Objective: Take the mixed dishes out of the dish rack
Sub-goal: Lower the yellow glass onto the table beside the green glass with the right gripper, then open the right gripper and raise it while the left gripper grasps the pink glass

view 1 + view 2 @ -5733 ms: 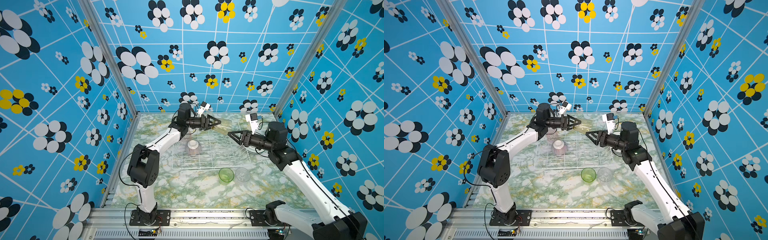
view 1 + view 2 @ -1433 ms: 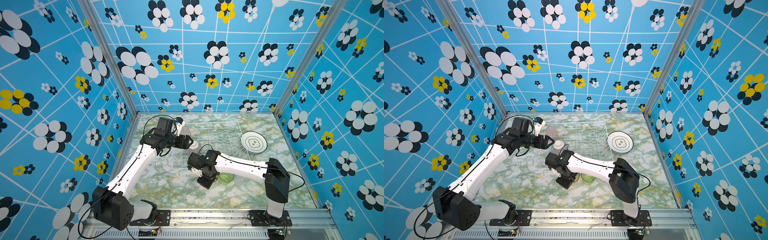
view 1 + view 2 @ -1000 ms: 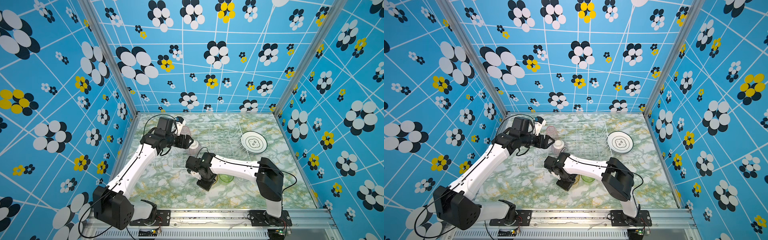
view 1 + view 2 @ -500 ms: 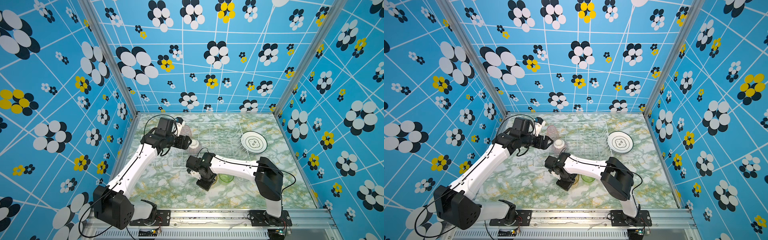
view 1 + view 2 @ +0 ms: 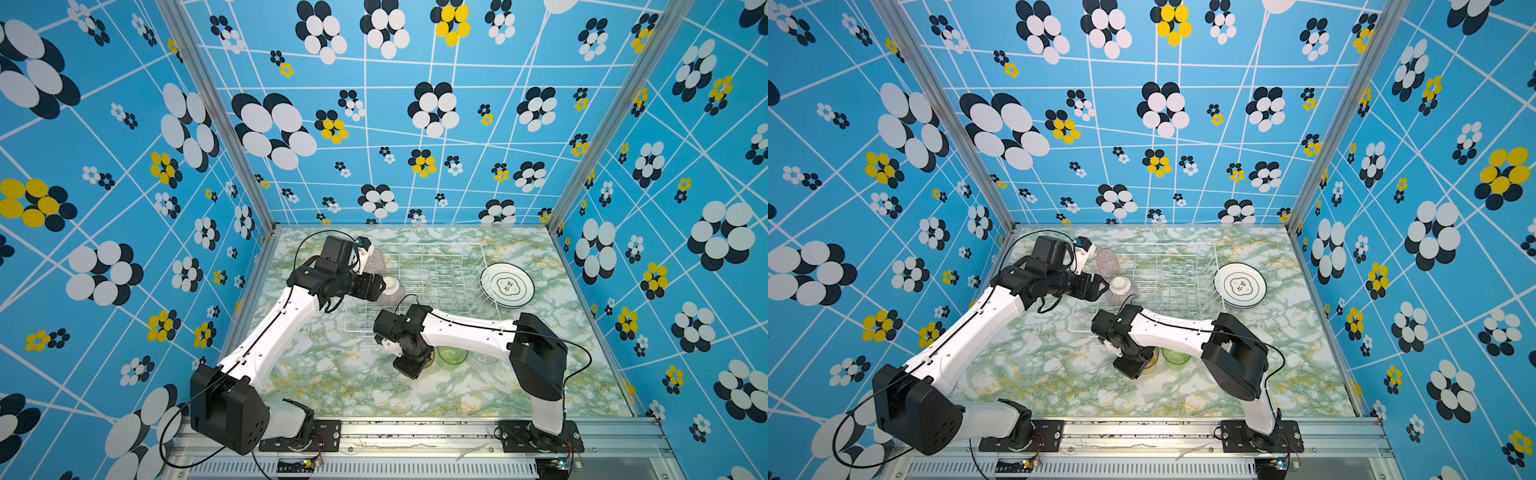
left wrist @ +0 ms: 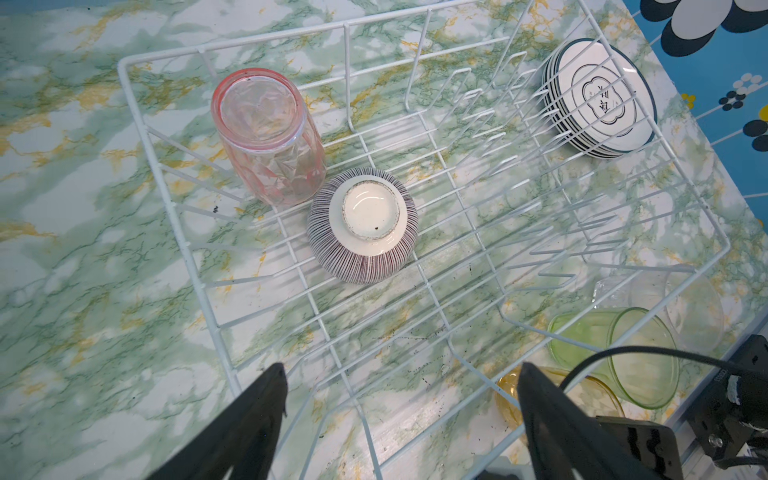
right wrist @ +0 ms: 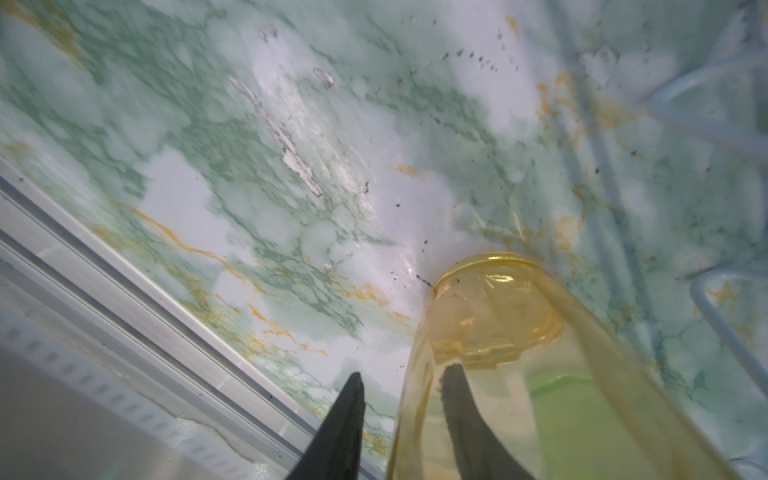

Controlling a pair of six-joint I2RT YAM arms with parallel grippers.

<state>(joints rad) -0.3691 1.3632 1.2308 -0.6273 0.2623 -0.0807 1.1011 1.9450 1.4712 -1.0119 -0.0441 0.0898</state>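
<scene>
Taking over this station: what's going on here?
The dish rack is being unloaded. The right gripper, jaws parted, straddles the wall of the yellow tumbler on the table, beside the green tumbler and clear tumbler. The open left gripper hovers near the striped bowl and pink tumbler, both upside down in the rack. The plates lie stacked outside it.

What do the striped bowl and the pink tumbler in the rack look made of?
Striped bowl: probably glazed ceramic; opaque, smooth, with an off-white foot ring. Pink tumbler: tinted glass or clear plastic, cannot tell which; see-through, faceted, shiny wall.
</scene>
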